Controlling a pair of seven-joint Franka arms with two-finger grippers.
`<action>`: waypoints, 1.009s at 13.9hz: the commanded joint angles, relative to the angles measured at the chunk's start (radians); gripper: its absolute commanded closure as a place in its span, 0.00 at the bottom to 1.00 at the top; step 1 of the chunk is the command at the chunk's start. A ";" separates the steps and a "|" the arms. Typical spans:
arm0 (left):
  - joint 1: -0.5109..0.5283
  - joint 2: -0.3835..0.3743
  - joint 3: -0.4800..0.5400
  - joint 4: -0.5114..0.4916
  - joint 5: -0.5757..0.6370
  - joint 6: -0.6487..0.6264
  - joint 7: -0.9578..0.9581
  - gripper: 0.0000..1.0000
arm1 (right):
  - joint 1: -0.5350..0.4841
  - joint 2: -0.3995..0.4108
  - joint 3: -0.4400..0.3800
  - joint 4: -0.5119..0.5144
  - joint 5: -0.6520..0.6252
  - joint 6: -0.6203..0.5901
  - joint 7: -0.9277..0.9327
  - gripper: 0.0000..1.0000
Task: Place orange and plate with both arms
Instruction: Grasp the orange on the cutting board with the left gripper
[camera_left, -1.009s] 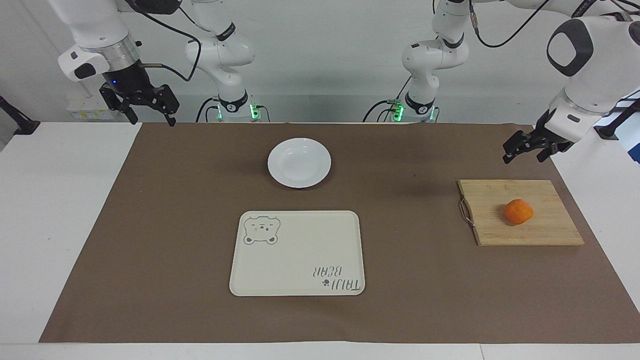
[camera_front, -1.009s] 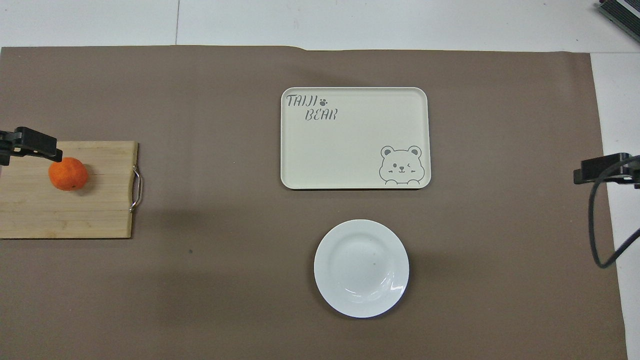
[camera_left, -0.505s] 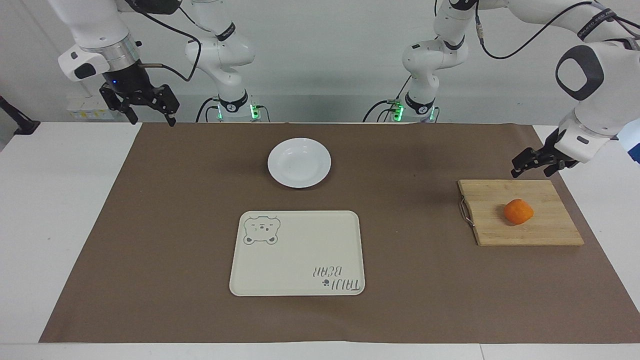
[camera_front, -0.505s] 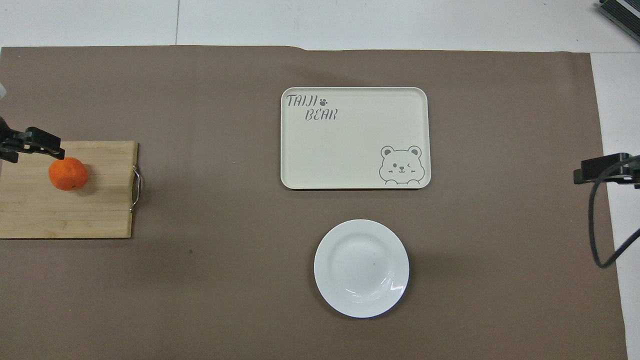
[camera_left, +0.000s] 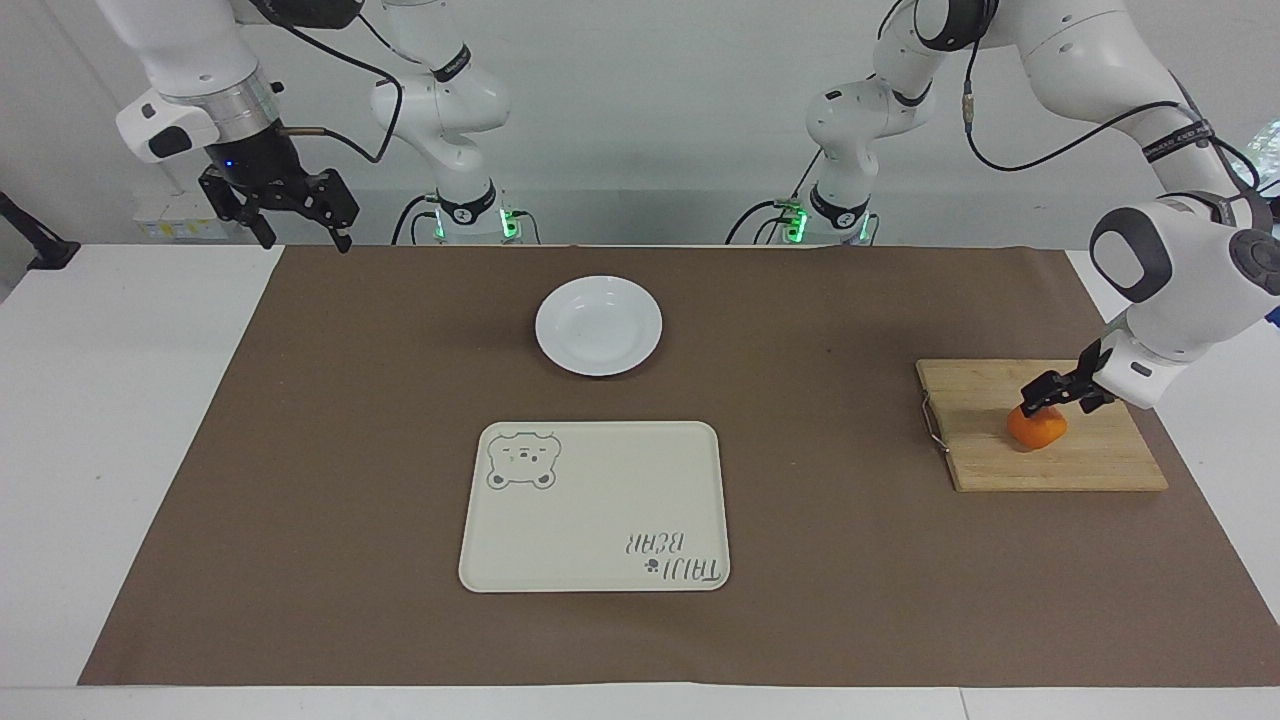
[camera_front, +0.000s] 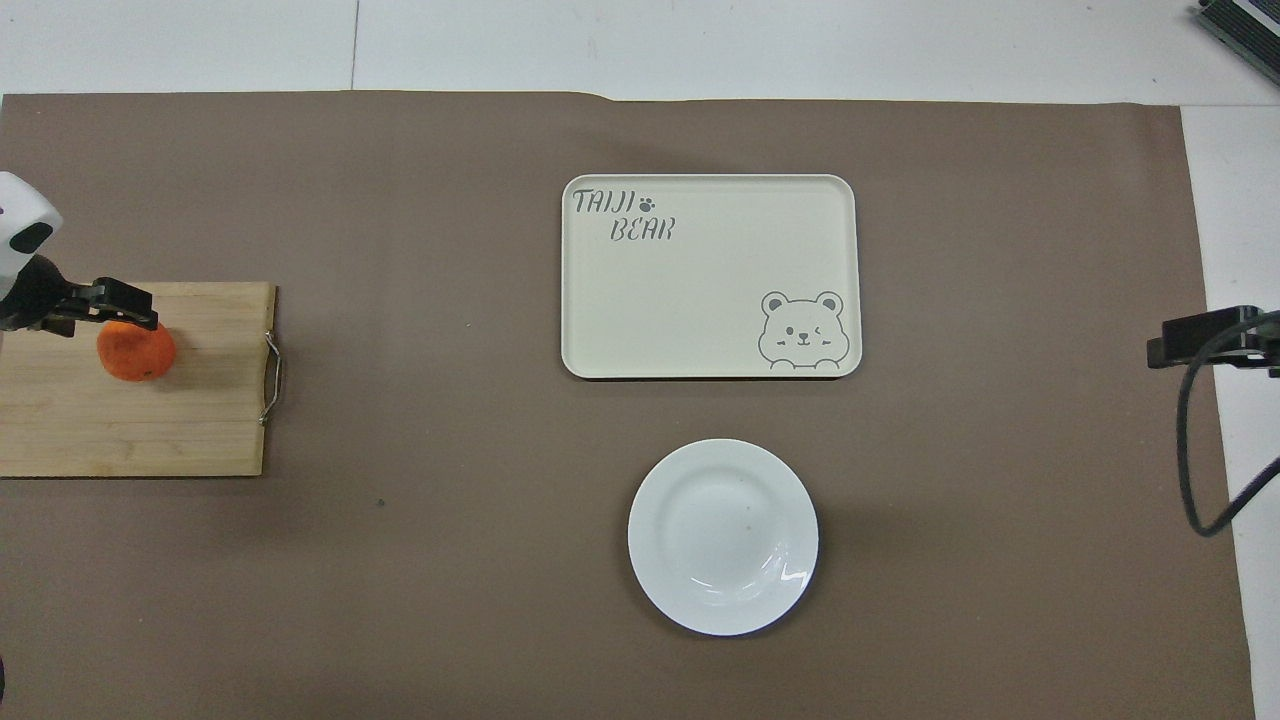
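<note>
Left gripper (camera_left: 1042, 396), jaws apart, sat at the small round orange (camera_left: 1036, 427) on the bamboo cutting board (camera_left: 1040, 460). The glossy white round plate (camera_left: 598, 326) lay at 6 o'clock from the cream bear tray (camera_left: 594, 507). Right gripper (camera_left: 296, 218) waited, jaws apart.

orange (camera_left: 1038, 430): small, round, bright and matte, resting on the wooden cutting board (camera_left: 1050, 460) at the left arm's end of the tabletop, intact. its top is partly covered by the left tool (camera_left: 1045, 395), fingers spread; contact cannot be confirmed. plate (camera_left: 598, 325): round, glossy white, shallow dished centre, lying flat and upright on the brown mat (camera_left: 350, 450), nearer to the robots than the cream tray (camera_left: 600, 510), well apart from the orange.
</note>
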 joint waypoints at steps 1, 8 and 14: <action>0.019 0.007 -0.008 -0.038 0.020 0.057 0.026 0.00 | 0.005 -0.012 -0.003 -0.011 -0.014 0.005 -0.017 0.00; 0.036 0.062 -0.008 -0.091 0.020 0.152 0.040 0.27 | 0.005 -0.012 -0.003 -0.011 -0.014 0.005 -0.017 0.00; 0.018 0.030 -0.012 -0.065 0.012 0.109 0.049 1.00 | 0.005 -0.012 -0.003 -0.011 -0.014 0.005 -0.017 0.00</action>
